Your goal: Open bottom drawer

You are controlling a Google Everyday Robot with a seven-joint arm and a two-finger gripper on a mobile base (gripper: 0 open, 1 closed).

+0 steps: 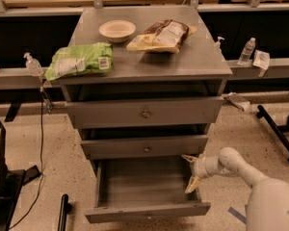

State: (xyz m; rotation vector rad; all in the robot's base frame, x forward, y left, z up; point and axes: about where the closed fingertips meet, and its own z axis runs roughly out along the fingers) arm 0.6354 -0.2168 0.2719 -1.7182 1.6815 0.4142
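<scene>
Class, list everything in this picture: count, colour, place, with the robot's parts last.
Bowl: one, cream, cabinet top, back.
Green bag: one, green, cabinet top, front left.
Snack bag: one, brown-yellow, right of bowl.
Top drawer: one, grey, under the top.
Middle drawer: one, grey, below it.
Bottom drawer: one, grey, lowest, pulled out.
Water bottle: one, clear, right ledge.
Pump bottle: one, clear, left ledge.
Gripper: one, cream fingers, open, at bottom drawer's right side.
Arm: one, white, lower right.

Claw (pixel 187 173) right of bottom drawer (pixel 147 211)
</scene>
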